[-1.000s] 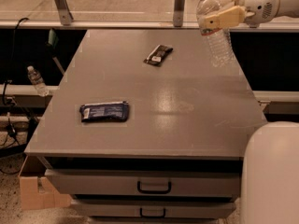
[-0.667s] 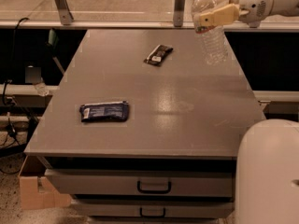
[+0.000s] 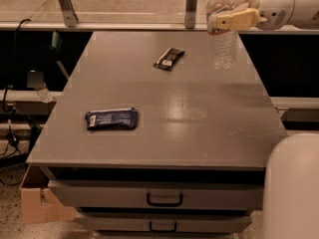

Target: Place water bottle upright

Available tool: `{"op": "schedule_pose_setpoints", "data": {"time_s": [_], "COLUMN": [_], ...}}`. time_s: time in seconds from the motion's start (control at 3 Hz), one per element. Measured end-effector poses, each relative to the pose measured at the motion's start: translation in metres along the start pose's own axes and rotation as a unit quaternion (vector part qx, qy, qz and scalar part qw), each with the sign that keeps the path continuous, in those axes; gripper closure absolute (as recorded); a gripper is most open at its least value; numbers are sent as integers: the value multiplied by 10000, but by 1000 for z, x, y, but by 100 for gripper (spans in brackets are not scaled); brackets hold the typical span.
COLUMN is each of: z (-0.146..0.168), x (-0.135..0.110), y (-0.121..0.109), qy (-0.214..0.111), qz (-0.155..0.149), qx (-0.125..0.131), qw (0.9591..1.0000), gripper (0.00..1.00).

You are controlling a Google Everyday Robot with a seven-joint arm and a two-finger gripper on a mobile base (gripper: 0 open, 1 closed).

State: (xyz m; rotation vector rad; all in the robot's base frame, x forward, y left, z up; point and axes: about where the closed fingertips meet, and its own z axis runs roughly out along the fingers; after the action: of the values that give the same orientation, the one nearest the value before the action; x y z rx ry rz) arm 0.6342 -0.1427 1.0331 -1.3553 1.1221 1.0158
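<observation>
The water bottle (image 3: pixel 223 31), clear ribbed plastic with a white cap, is upright at the far right of the grey table (image 3: pixel 199 113). I cannot tell if its base touches the tabletop. My gripper (image 3: pixel 230 19) comes in from the right and its tan fingers (image 3: pixel 239 20) are closed around the bottle's upper part, over the label area. The white arm (image 3: pixel 284 6) extends to the right edge of the view.
A black snack wrapper (image 3: pixel 168 59) lies at the table's far middle. A dark blue snack bag (image 3: pixel 111 119) lies near the front left. Drawers with handles (image 3: pixel 164 199) sit under the tabletop. A white rounded robot part (image 3: pixel 294 188) fills the lower right. A cardboard box (image 3: pixel 37 203) sits on the floor at left.
The gripper has moved the bottle slightly left, turning it from tilted to upright. The two snacks on the table have not moved.
</observation>
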Motion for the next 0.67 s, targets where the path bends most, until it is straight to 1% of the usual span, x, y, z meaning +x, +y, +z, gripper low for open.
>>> {"op": "schedule_pose_setpoints", "data": {"time_s": [0.33,0.67], "z": [-11,-23], "x": [1,10], "y": [20,42], "qy": [-101,-386], "qz": [-219,-258], "qx": [-96,-119], "qw": [9997,9988], "gripper": [100,100]}}
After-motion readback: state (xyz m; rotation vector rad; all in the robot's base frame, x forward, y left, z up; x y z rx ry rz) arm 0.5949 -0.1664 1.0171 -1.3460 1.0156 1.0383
